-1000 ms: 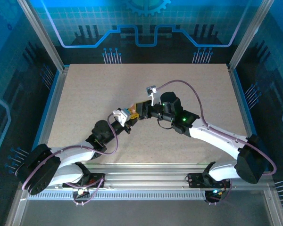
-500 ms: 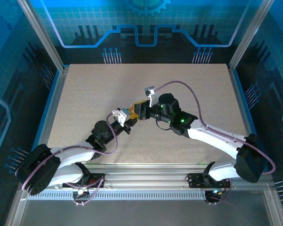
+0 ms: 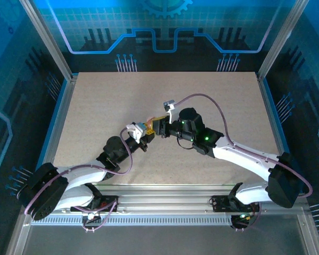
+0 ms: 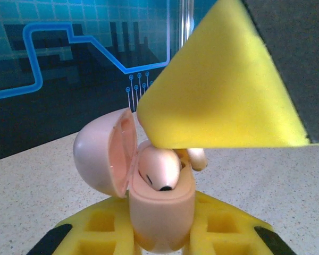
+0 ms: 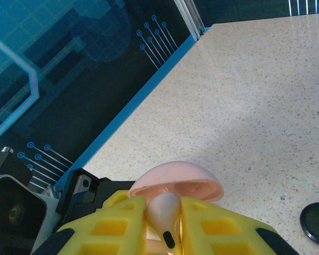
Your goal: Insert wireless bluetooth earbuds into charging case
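Insertion step: my left gripper [image 4: 159, 232] clamps open pale-pink plastic charging case [image 4: 162, 204]; right gripper [image 5: 165, 228] pinches pinkish-white earbud [image 5: 162, 210] at case mouth. Next I lower it straight in.

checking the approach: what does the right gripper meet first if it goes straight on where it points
The right gripper would most likely meet the open case first, at its lid, just beyond the earbud it holds; the gap is unclear.

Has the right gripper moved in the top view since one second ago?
Yes. The right gripper has shifted slightly left and toward the table's near edge, closing on the left gripper holding the charging case.
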Available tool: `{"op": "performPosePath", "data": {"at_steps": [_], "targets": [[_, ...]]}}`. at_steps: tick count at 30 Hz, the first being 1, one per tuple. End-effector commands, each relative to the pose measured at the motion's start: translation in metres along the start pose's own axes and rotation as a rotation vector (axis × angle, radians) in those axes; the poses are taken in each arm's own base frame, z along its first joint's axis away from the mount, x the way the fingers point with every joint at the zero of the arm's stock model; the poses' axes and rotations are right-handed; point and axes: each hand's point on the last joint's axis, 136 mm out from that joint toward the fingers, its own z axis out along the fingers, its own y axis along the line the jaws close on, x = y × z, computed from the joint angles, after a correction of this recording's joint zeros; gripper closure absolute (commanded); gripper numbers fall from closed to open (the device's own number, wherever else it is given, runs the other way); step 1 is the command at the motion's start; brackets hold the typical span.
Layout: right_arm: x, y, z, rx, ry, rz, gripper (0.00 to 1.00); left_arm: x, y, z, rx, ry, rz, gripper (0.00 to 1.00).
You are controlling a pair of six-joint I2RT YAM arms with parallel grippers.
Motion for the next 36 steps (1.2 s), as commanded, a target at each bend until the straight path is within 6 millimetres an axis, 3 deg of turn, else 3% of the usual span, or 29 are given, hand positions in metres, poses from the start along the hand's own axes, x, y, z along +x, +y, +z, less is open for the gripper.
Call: {"op": "performPosePath", "data": {"at_steps": [1,13,19,29,36], "targets": [[0.013,-0.003,0.001,0.017,0.018,-0.013,0.78,-0.029,-0.002,-0.003,0.006,-0.106,-0.006,0.93],[-0.036,0.022,-0.021,-0.024,-0.134,-0.134,0.78,-0.028,-0.006,-0.005,0.029,-0.102,-0.080,0.93],[-0.035,0.023,-0.011,-0.040,-0.121,-0.154,0.78,-0.035,-0.008,-0.007,0.048,-0.126,-0.126,0.93],[-0.049,0.036,-0.005,-0.091,-0.166,-0.174,0.78,-0.036,-0.008,-0.010,0.046,-0.122,-0.132,0.93],[-0.043,0.038,0.005,-0.119,-0.144,-0.152,0.78,-0.039,-0.008,-0.009,0.047,-0.128,-0.135,0.93]]}}
